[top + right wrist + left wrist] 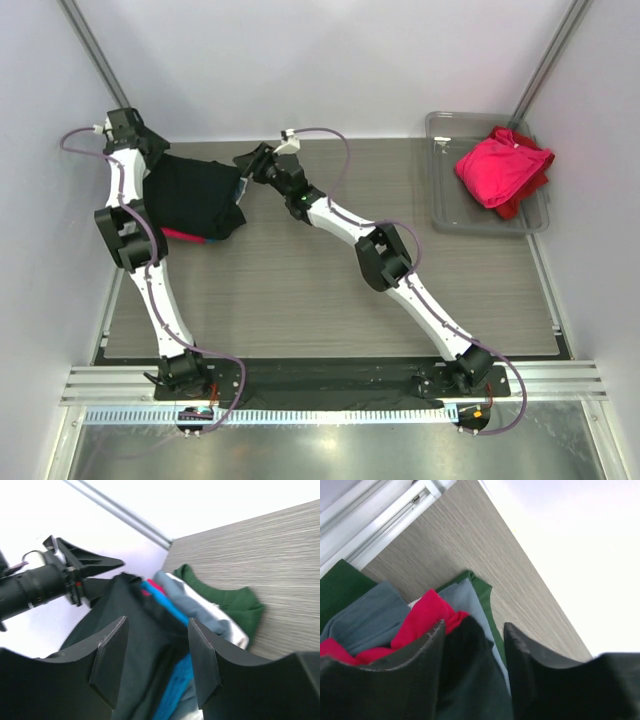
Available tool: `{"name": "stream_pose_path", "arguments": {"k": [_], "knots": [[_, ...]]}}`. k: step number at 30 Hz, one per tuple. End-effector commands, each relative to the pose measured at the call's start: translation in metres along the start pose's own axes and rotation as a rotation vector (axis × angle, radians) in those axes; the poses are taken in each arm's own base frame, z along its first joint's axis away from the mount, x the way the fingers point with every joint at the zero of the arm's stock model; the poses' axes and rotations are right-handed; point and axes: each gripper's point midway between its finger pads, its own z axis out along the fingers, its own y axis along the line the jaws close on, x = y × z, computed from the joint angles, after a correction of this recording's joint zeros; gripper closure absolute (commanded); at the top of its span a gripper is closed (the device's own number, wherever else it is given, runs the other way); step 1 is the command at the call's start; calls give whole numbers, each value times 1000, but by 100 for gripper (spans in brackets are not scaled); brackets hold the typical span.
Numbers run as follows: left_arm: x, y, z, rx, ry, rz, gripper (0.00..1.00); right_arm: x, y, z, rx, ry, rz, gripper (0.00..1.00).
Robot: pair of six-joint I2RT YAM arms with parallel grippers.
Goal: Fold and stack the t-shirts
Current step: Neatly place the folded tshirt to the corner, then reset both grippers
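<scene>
A black t-shirt (195,195) lies folded on top of a stack of shirts at the table's far left; a pink edge (185,236) shows beneath it. My left gripper (152,150) is at its back left corner and my right gripper (252,162) at its back right corner. In the left wrist view the left gripper (474,625) is open, with the black cloth (470,675) lying loose between the jaws over red (427,612), grey-blue and green layers. The right gripper (159,622) is open above the black shirt (135,645) and a blue layer (175,610).
A clear grey tray (440,200) stands at the back right with a crumpled pink shirt (500,165) and a red one (520,205) under it. A green shirt (225,597) pokes out at the stack's bottom. Walls close in on the left and back.
</scene>
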Motion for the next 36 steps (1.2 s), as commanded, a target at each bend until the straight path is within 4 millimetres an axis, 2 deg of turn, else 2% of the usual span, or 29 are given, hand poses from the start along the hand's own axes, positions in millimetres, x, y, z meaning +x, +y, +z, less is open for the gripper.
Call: {"name": "stream_pose_path", "arguments": {"k": [1, 5, 6, 8, 9, 10, 11, 12, 13, 14, 15, 16, 18, 19, 20, 21, 22, 23, 24, 26, 27, 28, 29, 30, 32, 33, 34, 35, 36], "knots": [[-34, -31, -33, 80, -112, 33, 46, -54, 54, -6, -89, -100, -26, 43], [-38, -43, -55, 101, -128, 57, 40, -65, 68, -16, -103, -88, -48, 43], [-43, -51, -67, 114, -145, 64, 39, -67, 73, -20, -101, -81, -54, 43], [-41, -49, -76, 98, -146, 82, 35, -71, 79, -26, -107, -72, -76, 43], [-47, -56, -92, 109, -168, 95, 33, -64, 70, -29, -83, -51, -85, 43], [-41, -53, -95, 101, -156, 112, 28, -77, 84, -35, -97, -65, -103, 43], [-43, -50, -100, 81, -174, 118, 24, -74, 89, -40, -116, -35, -114, 44], [-45, -49, -106, 75, -187, 121, 22, -67, 81, -46, -95, -10, -125, 44], [-42, -46, -116, 73, -187, 122, 17, -78, 95, -53, -112, -16, -135, 44], [-43, -49, -122, 89, -197, 118, 16, -79, 99, -59, -124, 2, -157, 44], [-40, -51, -128, 111, -188, 116, 16, -68, 85, -66, -96, 36, -165, 44], [-36, -50, -137, 116, -190, 110, 15, -84, 101, -76, -117, 25, -171, 44], [-23, -59, -150, 160, -159, 98, 15, -74, 88, -91, -101, 87, -200, 46], [-10, -54, -149, 150, -134, 104, 16, -76, 84, -100, -87, 112, -215, 46], [-11, -61, -168, 166, -153, 116, 15, -89, 95, -111, -99, 110, -253, 47], [2, -69, -174, 180, -141, 130, 15, -79, 79, -123, -56, 159, -267, 47], [17, -64, -177, 171, -116, 136, 15, -79, 78, -132, -56, 182, -286, 47], [21, -71, -195, 199, -128, 142, 15, -93, 92, -145, -76, 176, -305, 47], [36, -82, -206, 235, -110, 160, 15, -79, 73, -159, -40, 236, -338, 47], [65, -84, -214, 262, -66, 186, 13, -82, 66, -180, -19, 272, -354, 48], [78, -100, -238, 320, -68, 215, 11, -81, 60, -199, -5, 292, -359, 48], [97, -98, -239, 324, -44, 235, 7, -86, 57, -211, 0, 294, -356, 47], [102, -99, -247, 333, -52, 249, 6, -88, 52, -222, 14, 292, -357, 47], [137, -112, -266, 386, -16, 312, 4, -88, 49, -245, 25, 292, -362, 46], [155, -113, -281, 383, -40, 360, 1, -92, 37, -266, 73, 274, -379, 45], [172, -122, -302, 423, -46, 395, 0, -79, 19, -283, 119, 301, -385, 44], [193, -107, -299, 397, -27, 440, 0, -87, 25, -296, 120, 280, -408, 40], [216, -106, -308, 413, -9, 477, 0, -90, 19, -305, 150, 262, -422, 38], [232, -84, -301, 358, -7, 501, 0, -78, 1, -322, 197, 294, -428, 34]]}}
